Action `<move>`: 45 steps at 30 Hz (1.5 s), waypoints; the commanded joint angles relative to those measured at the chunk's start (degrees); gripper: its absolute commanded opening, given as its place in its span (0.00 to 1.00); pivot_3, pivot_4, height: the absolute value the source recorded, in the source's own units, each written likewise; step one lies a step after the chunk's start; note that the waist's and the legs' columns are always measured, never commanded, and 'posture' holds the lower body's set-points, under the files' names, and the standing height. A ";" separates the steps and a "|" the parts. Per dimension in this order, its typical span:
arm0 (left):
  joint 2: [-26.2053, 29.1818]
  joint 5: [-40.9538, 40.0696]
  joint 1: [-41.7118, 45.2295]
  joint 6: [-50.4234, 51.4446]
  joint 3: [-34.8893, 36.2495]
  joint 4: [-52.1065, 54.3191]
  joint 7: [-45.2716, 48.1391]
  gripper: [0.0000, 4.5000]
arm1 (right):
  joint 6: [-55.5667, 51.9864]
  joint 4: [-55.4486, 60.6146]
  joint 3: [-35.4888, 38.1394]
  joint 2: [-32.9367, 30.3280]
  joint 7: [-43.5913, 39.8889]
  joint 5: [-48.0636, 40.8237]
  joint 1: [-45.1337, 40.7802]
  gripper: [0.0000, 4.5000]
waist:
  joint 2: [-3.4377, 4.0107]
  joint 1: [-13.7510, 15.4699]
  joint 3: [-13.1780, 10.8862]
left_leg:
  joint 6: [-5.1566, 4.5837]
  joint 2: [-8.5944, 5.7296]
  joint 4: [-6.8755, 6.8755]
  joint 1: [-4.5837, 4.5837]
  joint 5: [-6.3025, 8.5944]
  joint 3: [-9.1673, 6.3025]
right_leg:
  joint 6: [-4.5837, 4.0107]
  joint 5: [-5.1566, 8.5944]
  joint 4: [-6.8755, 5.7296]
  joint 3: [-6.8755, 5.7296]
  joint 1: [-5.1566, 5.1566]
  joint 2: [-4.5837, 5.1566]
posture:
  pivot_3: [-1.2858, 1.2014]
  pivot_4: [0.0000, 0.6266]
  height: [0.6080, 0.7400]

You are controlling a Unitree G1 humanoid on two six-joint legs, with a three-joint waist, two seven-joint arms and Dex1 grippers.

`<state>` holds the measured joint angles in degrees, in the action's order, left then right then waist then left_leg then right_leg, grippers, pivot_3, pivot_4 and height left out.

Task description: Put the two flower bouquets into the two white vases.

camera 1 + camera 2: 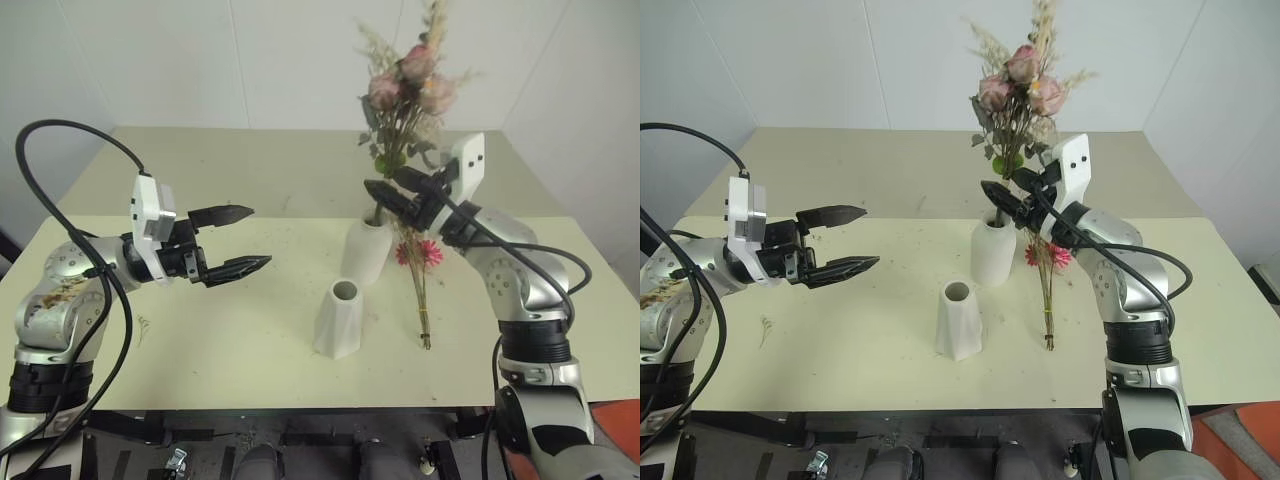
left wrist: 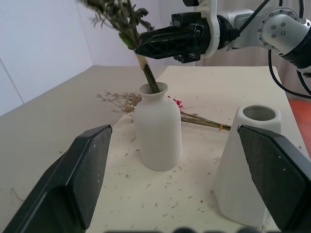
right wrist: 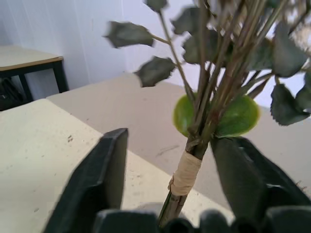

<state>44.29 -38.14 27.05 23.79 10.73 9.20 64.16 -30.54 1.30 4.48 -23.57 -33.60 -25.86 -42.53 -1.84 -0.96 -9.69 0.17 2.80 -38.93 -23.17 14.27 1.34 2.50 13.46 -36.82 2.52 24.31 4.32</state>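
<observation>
Fuller bouquet (image 1: pixel 405 95) stands in the bottle-shaped vase (image 1: pixel 366 250), right gripper (image 1: pixel 392 193) parted around its stems; slim bouquet (image 1: pixel 420 285) lies on the surface (image 1: pixel 240 330), faceted vase (image 1: pixel 339 318) unfilled, left gripper (image 1: pixel 240 240) open, holding nothing.

We see fuller pink-cream bouquet (image 1: pixel 405 100) upright, stems in smooth bottle vase (image 1: pixel 366 252). Slim bouquet with pink daisies (image 1: pixel 420 275) lies flat just right of it. Faceted vase (image 1: pixel 339 318) upright, empty, nearer front.

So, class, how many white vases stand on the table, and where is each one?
2. The bottle-shaped vase stands mid-table holding the fuller bouquet; the faceted vase stands empty, nearer the robot.
</observation>
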 commanded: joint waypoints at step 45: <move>-0.19 -0.61 3.98 -0.73 -2.84 -0.49 11.66 1.00 | -61.96 -7.68 -13.32 -26.32 7.77 -17.76 -7.85 0.99 | -0.02 -0.09 0.00 | -0.01 -0.03 0.01 -0.07 0.00 0.00 | -0.01 0.01 0.10 0.02 0.02 0.01 | 0.52 0.24 1.00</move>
<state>43.57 -38.09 29.68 23.70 7.51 7.98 75.33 -92.05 -4.88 -7.94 -50.54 -27.14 -45.35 -48.77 -1.86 -1.05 -9.69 0.15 2.78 -38.92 -23.24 14.28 1.33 2.49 13.47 -36.72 2.54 24.33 4.33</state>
